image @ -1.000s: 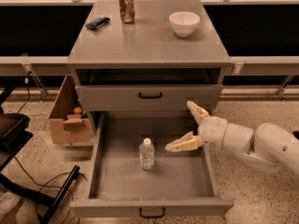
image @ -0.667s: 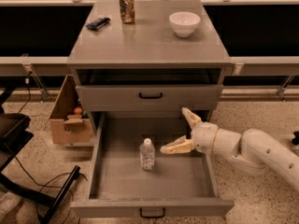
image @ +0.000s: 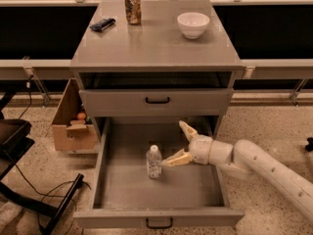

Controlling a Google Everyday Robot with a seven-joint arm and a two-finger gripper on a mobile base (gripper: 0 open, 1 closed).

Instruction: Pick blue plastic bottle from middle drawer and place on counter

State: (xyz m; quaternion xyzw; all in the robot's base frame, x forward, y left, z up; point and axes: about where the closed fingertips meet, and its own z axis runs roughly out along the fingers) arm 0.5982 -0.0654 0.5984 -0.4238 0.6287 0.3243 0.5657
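As the arm reaches in from the right, we see its tool (image: 173, 144) has crept leftward over the last second. Its fingers are spread wide, and the lower fingertip (image: 166, 163) is now just beside the bottle (image: 154, 161). The bottle has not moved: it stands upright on the floor of the open drawer (image: 142, 197), near the middle, with its white cap on. We cannot tell whether finger and bottle are touching yet.

Nothing is gripped, so we judge the pick is only now about to begin. The upper finger would have to come round the bottle before the tool can close on it. The desk (image: 156, 48) above, where the bottle is meant to end up, holds a can (image: 132, 7), a bowl (image: 193, 24) and a small black object (image: 102, 24).
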